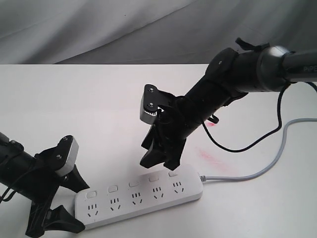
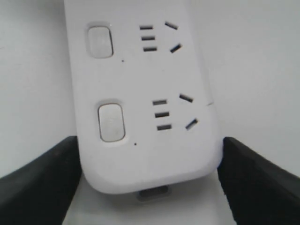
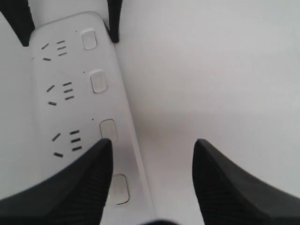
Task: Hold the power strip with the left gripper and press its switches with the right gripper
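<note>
Left end effector (image 1: 79, 207) grasping power strip (image 1: 143, 199) end; right end effector (image 1: 161, 159) released, above switches (image 1: 133, 184).

Premises read as a robotics lab bench: a white table (image 1: 74, 99) backed by a draped grey cloth (image 1: 99, 29), one black robot arm (image 1: 20, 171) at left, a second arm (image 1: 233, 69) at right, and a lone power strip (image 1: 143, 198) laid out below them.

Illumination is bright, even and diffuse. The white surface (image 1: 74, 99) approaches overexposure in every view, so the white power strip (image 1: 143, 198) has low contrast against it. Shadows are soft and faint. In the right wrist view, the fingers (image 3: 70, 187) of the right tool (image 3: 152, 143) are out of focus. The far grey backdrop (image 1: 99, 29) is dimmer.
</note>
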Motion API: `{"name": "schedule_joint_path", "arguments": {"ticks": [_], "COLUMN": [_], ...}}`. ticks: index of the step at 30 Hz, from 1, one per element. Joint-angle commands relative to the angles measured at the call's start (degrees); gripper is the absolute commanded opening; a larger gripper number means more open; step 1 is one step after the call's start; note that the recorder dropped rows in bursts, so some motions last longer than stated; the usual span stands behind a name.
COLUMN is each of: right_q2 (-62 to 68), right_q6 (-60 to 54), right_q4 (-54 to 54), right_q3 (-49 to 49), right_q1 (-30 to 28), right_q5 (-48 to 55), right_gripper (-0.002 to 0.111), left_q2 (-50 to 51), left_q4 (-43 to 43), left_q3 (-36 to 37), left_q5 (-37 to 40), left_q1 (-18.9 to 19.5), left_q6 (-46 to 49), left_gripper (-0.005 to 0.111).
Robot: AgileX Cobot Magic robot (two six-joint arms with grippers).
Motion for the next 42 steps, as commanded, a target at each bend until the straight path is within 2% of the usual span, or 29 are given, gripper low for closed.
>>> {"name": "schedule_joint_path", "arguments": {"ticks": [1, 8, 30, 42], "right_q2": [0.83, 4.17, 4.17, 4.17], "right_q6": [-1.46, -2.46, -2.13, -1.86], "right_q4": [0.74, 0.02, 2.29, -1.29], "right_q3": [0.73, 0.73, 0.73, 0.73], "right_q1": [-0.24, -0.24, -0.24, -0.24], "right_q5": [-1.14, -0.50, -0.81, -3.11], "right_gripper": [0.048, 0.056, 0.055, 0.055], "left_q2": [0.67, 0.67, 0.67, 0.67], "left_q4": [1.82, 1.82, 1.82, 1.82], "left_q3": [0.14, 0.14, 0.14, 0.14], "left_q5": [-2.46, -2.46, -2.46, -2.46], "left_q1": [-0.21, -0.21, -0.21, -0.21], "left_q6": [-0.58, -0.58, -0.58, -0.58], "left_gripper": [0.055, 0.055, 0.055, 0.055]}}
